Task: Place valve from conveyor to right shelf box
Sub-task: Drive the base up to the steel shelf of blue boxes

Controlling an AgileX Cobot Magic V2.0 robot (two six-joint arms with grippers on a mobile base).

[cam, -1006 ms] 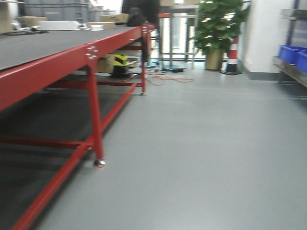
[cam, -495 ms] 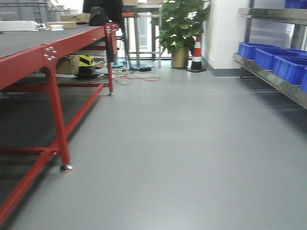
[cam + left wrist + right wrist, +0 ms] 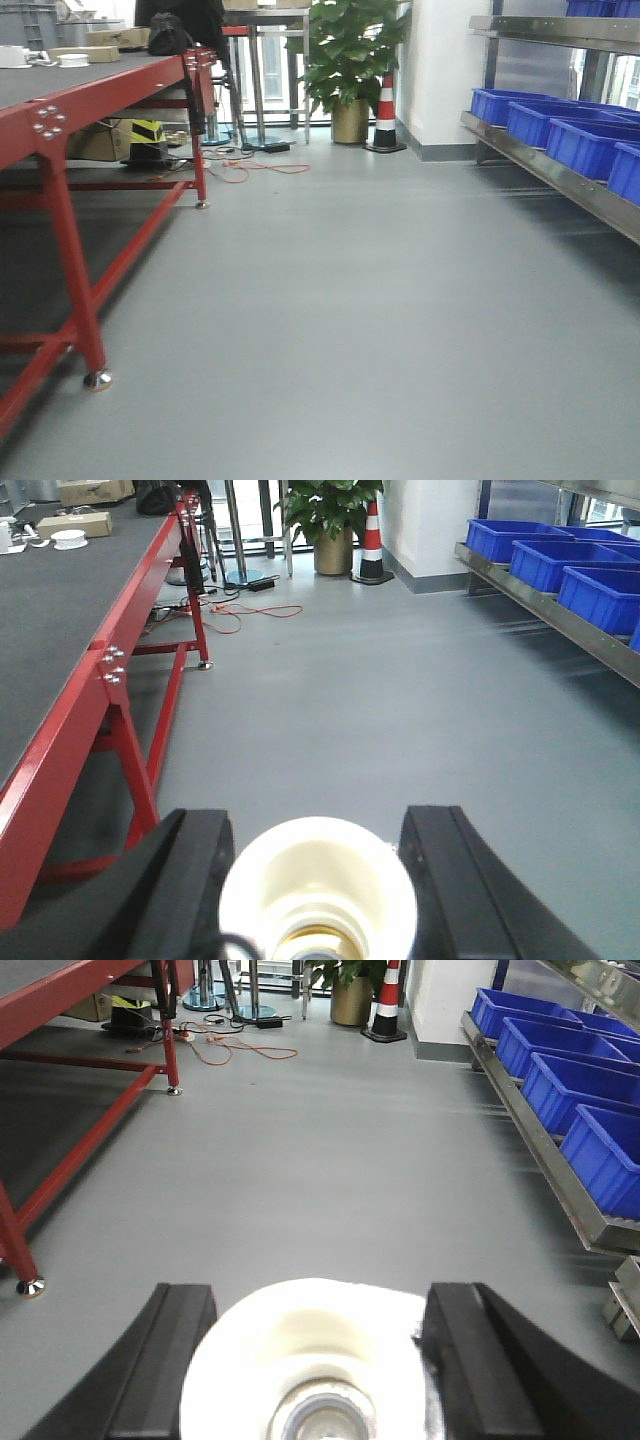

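Left wrist view: left fingers [image 3: 190, 880], two black, matte, blocky wedges at the bottom of the frame, are clamped on a cream valve [image 3: 318, 890]. It is a round, flared, smooth plastic body with a brass-coloured ring at its centre, touching both inner faces. Right wrist view: right fingers [image 3: 470, 1350], of the same black wedge shape, grasp a white valve [image 3: 300, 1350]. This one is a wider, blurred disc with a grey metallic hub, and its edges meet both fingers. Both valves sit in the fingers, above the floor [image 3: 350, 300], which is smooth, pale grey and slightly glossy. The conveyor [image 3: 60, 85] runs along the left of the front view: a flat, dark grey belt of fine texture on a red painted steel frame with bolted joints, level lower rails and round chrome feet. At its far end, upper left, lie cardboard cartons [image 3: 85, 52] and a white roll [image 3: 68, 538]. The shelf [image 3: 560, 180] is at the right edge, with dull metal ledges carrying a row of blue plastic boxes [image 3: 590, 140], rectangular and open-topped. Far centre: a leafy plant [image 3: 345, 50] in a tan pot, just beside a red-and-white striped cone [image 3: 385, 110]. An orange cable [image 3: 260, 168] loops on the floor near the conveyor's far leg.
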